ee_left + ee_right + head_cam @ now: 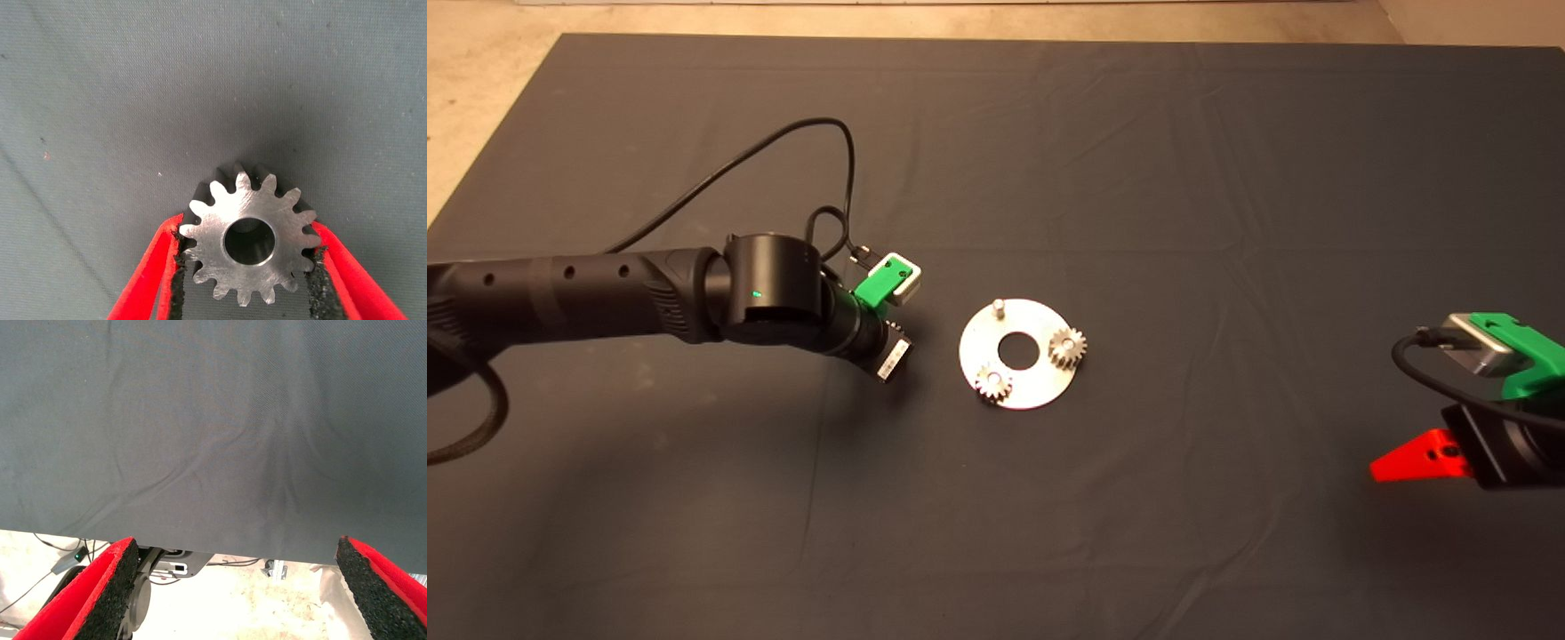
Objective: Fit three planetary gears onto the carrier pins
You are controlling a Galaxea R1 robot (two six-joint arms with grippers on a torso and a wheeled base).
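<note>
Left gripper [243, 267] is clamping the third gear [248, 241] beside the disc [1017, 354], where two gears [1066, 346] are already sitting and one pin [999, 307] is standing bare, while the right gripper [240, 593] is waiting apart.

Silver gear [248, 241] – red fingers [150, 273], black pads – dark grey mat [1049, 133].

Light: dim, even, from overhead.
Shadows: soft beneath the left arm [605, 293] on the mat [1138, 178].
Glare: disc [1040, 382] shines.
</note>
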